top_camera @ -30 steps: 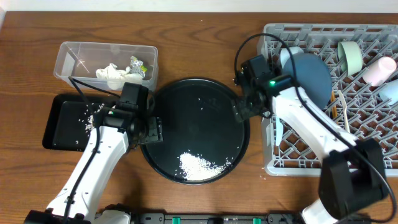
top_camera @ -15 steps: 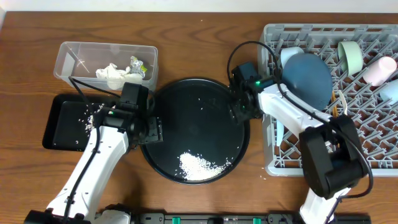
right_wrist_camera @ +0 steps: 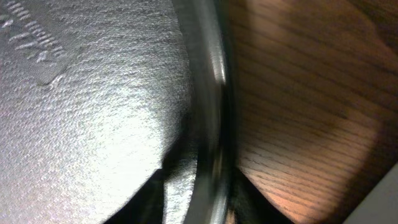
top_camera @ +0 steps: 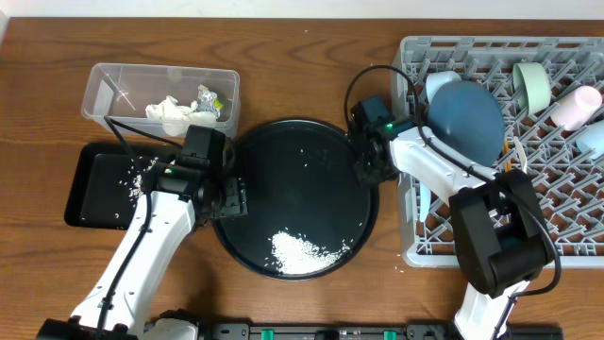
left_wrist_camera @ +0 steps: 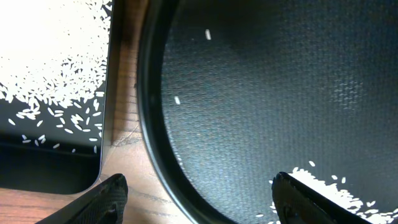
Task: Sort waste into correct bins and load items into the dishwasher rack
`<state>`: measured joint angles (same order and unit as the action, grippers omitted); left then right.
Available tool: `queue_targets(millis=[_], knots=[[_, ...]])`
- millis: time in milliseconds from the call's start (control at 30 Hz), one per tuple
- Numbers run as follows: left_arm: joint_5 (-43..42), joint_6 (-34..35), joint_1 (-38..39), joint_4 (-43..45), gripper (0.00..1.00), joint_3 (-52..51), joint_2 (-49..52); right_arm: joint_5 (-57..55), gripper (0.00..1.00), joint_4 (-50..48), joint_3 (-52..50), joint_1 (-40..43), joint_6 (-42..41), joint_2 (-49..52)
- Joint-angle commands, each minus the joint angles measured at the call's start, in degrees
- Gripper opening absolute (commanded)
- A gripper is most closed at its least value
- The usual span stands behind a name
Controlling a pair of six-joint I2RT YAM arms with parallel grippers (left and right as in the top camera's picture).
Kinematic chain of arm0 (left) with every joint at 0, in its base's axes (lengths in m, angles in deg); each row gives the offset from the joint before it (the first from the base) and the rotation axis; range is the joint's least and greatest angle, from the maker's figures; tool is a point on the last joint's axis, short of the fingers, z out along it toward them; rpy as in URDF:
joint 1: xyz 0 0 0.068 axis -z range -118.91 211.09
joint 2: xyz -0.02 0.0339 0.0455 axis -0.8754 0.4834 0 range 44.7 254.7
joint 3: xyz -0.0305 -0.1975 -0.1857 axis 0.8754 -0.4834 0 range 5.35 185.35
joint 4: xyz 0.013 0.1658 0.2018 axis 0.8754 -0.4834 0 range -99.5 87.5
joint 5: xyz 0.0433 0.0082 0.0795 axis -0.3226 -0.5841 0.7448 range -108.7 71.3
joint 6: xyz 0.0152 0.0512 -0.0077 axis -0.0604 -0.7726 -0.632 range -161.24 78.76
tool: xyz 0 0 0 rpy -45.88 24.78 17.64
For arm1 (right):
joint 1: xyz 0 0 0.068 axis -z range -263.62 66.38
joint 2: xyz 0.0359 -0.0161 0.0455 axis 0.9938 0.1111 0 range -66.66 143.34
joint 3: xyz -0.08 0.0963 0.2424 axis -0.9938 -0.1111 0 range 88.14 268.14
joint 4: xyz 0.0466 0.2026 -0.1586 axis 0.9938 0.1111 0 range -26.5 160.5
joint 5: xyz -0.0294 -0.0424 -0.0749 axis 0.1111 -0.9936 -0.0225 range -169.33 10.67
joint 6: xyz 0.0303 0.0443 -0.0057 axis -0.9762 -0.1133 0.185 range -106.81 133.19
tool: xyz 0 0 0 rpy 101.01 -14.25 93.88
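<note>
Now | clear tub: napkin, wrapper | round tray: rice pile

The round tray is black, seemingly fine-pebbled in the blurred wrist view, flecked with white rice grains. The table shows brown wood grain; the rack is a light-grey lattice.

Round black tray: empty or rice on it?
Not empty. A rice pile lies near the round black tray's front edge; a few stray grains sit farther back.
</note>
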<state>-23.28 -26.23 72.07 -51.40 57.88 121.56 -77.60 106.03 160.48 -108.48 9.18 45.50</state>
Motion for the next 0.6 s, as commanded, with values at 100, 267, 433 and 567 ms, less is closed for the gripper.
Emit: queue_targets(millis=[100, 267, 433, 567], knots=[[-0.37, 0.31, -0.04, -0.13, 0.76, 1.16, -0.02, 1.73, 0.19, -0.04, 0.74, 0.04, -0.22, 0.63], [-0.39, 0.31, -0.04, -0.15, 0.76, 1.16, -0.02, 1.73, 0.05, -0.2, 0.74, 0.04, -0.24, 0.61], [-0.37, 0.31, -0.04, -0.13, 0.76, 1.16, -0.02, 1.75, 0.01, 0.13, 1.09, 0.07, -0.24, 0.39], [-0.37, 0.31, -0.04, -0.13, 0.76, 1.16, -0.02, 1.75, 0.01, 0.33, 1.44, 0.09, -0.24, -1.07]])
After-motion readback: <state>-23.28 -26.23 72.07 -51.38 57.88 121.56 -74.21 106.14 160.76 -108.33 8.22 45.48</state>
